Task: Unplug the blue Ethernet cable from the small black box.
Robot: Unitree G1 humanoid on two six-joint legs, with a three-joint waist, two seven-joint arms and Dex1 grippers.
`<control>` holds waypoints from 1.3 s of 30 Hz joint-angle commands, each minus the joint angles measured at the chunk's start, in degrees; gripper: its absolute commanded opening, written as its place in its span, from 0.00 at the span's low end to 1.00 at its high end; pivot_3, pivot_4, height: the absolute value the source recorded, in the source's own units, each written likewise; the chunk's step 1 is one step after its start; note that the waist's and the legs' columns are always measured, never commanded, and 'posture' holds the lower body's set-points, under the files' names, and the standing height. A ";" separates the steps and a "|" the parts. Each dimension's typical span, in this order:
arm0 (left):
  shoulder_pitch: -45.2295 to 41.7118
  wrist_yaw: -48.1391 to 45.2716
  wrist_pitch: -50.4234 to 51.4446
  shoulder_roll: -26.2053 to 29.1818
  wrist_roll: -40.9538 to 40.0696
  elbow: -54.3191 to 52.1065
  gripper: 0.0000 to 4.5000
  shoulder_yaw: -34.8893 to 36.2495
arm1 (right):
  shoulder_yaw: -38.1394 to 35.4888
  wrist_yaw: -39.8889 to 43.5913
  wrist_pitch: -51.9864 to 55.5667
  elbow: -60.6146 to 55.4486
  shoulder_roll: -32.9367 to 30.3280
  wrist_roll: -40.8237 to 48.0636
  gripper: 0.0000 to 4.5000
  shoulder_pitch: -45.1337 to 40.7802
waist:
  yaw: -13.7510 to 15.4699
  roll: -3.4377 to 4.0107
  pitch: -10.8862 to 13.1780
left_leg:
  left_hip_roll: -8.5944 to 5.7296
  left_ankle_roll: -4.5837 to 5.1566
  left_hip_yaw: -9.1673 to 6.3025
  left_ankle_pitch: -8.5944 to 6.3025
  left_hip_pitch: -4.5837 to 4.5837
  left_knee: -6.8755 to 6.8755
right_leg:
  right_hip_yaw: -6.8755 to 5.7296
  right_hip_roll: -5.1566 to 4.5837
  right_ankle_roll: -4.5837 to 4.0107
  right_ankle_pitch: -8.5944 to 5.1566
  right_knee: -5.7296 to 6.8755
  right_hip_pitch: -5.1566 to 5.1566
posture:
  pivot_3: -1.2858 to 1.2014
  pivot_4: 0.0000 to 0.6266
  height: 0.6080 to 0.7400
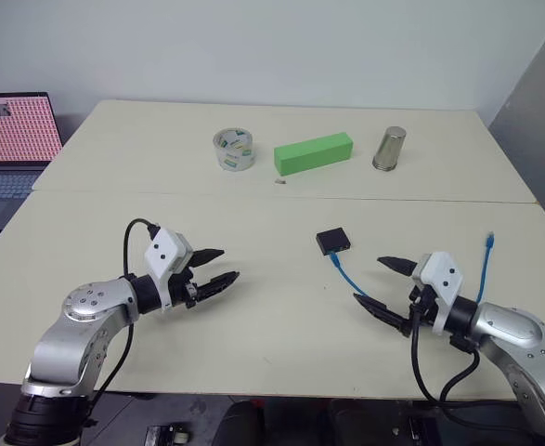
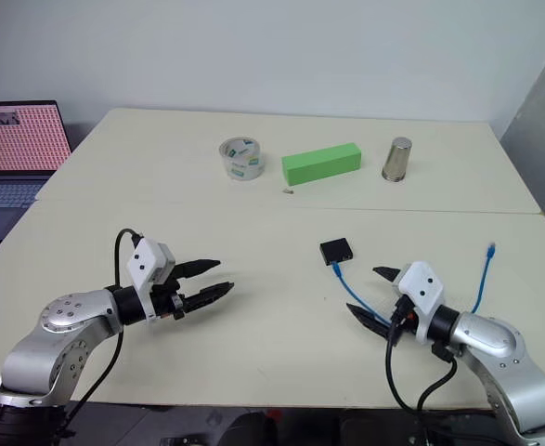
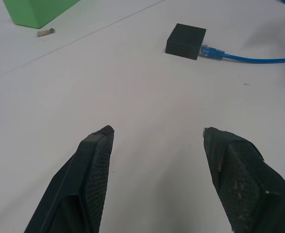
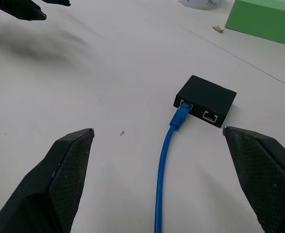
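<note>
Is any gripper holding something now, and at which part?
Nothing is held. The left gripper and right gripper are both open above the table. The cable is plugged into the box, untouched.

A bright blue cable (image 4: 165, 160) meets a matte black box (image 4: 205, 99), in front of a green block (image 1: 313, 153).

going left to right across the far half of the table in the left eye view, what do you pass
laptop → tape roll → green block → metal cup
</note>
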 commanded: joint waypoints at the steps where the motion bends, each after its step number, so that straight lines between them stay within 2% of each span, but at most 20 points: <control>1: -0.46 -1.29 -1.13 0.52 -1.02 -2.32 0.69 0.12 | -1.02 0.42 -0.72 -0.74 -0.30 0.79 1.00 -0.04 | 0.00 0.00 0.00 | 0.00 0.00 0.00 0.00 0.00 0.00 | 0.00 0.00 0.00 0.00 0.00 0.00 | 0.52 0.24 1.00; 13: 0.20 -1.70 -0.87 1.06 -0.02 -3.71 0.69 -2.33 | 1.70 -1.01 -0.13 0.03 1.70 -0.14 1.00 -0.65 | 0.00 0.00 0.00 | 0.00 0.00 0.00 0.00 0.00 0.00 | 0.01 0.00 0.00 0.00 0.00 0.00 | 0.52 0.24 1.00; 18: -0.49 -1.96 0.50 1.42 1.08 -4.88 0.69 -5.46 | 5.21 -5.83 0.97 2.72 6.75 -1.85 1.00 -4.29 | -0.04 0.00 0.00 | 0.00 0.00 0.01 0.00 0.01 0.00 | 0.03 0.00 0.00 0.00 0.01 0.00 | 0.52 0.24 1.00; 21: -1.76 -3.04 1.15 1.72 1.13 -4.82 0.69 -7.50 | 8.67 -10.71 1.00 6.94 10.15 -6.77 1.00 -7.37 | -0.03 -0.02 -0.01 | 0.00 -0.01 0.00 0.00 0.01 0.00 | 0.01 0.01 0.00 0.00 0.02 -0.01 | 0.52 0.24 1.00; 25: -3.14 -5.78 3.35 1.89 -2.62 -6.53 0.69 -7.71 | 12.38 -15.39 3.15 11.56 15.20 -10.19 1.00 -10.69 | -0.08 0.00 0.00 | 0.01 -0.02 0.02 0.01 -0.01 0.00 | 0.03 0.02 0.00 0.00 0.05 -0.06 | 0.52 0.24 1.00; 32: -4.68 -6.07 3.40 1.74 -1.87 -6.13 0.69 -8.83 | 15.12 -22.60 5.47 17.98 22.18 -15.11 1.00 -13.58 | -0.11 0.01 0.00 | 0.00 -0.02 0.02 0.01 -0.01 0.00 | 0.03 0.02 0.00 0.00 0.07 -0.06 | 0.52 0.24 1.00; 34: -4.66 -6.07 3.39 1.64 -1.76 -6.23 0.71 -9.00 | 14.88 -23.76 5.85 19.01 23.49 -15.52 0.92 -14.03 | -0.12 0.00 0.00 | 0.00 -0.02 0.02 0.01 -0.01 0.00 | 0.04 0.02 0.00 0.00 0.06 -0.07 | 0.52 0.24 1.00; 35: -4.64 -6.06 3.40 1.59 -1.71 -6.23 0.71 -9.05 | 14.68 -24.07 6.05 19.24 23.99 -15.47 0.92 -14.24 | -0.13 0.00 0.00 | 0.01 -0.02 0.01 0.01 0.00 0.00 | 0.01 0.02 0.00 0.00 0.07 -0.06 | 0.52 0.24 1.00; 39: -4.80 -5.89 3.18 1.26 -1.50 -5.62 0.71 -9.26 | 13.91 -24.63 7.19 20.08 25.20 -15.65 0.72 -15.52 | -0.17 0.01 -0.01 | 0.01 -0.02 0.01 0.01 0.02 0.00 | 0.02 0.03 0.00 0.00 0.09 -0.06 | 0.52 0.24 1.00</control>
